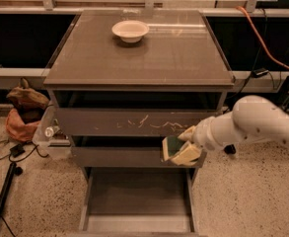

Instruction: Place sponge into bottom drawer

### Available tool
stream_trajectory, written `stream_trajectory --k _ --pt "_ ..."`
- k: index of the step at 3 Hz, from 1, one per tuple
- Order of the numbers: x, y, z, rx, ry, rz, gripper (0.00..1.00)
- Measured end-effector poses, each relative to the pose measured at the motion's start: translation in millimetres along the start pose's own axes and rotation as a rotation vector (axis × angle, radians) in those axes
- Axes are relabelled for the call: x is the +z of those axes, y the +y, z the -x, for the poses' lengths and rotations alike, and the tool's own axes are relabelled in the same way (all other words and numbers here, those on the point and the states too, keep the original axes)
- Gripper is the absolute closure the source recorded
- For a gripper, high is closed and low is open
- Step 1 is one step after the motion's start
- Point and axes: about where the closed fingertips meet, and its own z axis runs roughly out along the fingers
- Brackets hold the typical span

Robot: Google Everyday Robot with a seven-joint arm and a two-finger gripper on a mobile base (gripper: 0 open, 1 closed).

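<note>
The gripper (pixel 183 145) clamps the sponge (pixel 171 147) above the right side of the open bottom drawer (pixel 134 194).

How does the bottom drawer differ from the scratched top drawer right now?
The bottom drawer is pulled far out, its grey inside showing; the scratched top drawer shows only its front. The bottom drawer sits lowest; the top drawer sits just under the tabletop. Both belong to one grey-brown cabinet. The gripper, shut on the sponge, is at the middle drawer's right end, above the bottom drawer.
</note>
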Motion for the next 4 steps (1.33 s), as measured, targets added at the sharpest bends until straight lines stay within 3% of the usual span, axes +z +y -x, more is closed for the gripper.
stream_trajectory --k 1,2,3,4 --pt "85 16 -24 0.039 -0.05 0.069 1.0" --pt "86 18 -23 0.035 -0.052 0.064 1.0" --pt "135 37 -29 0.024 -0.101 0.09 1.0" --pt "229 55 -55 0.027 -0.128 0.11 1.0"
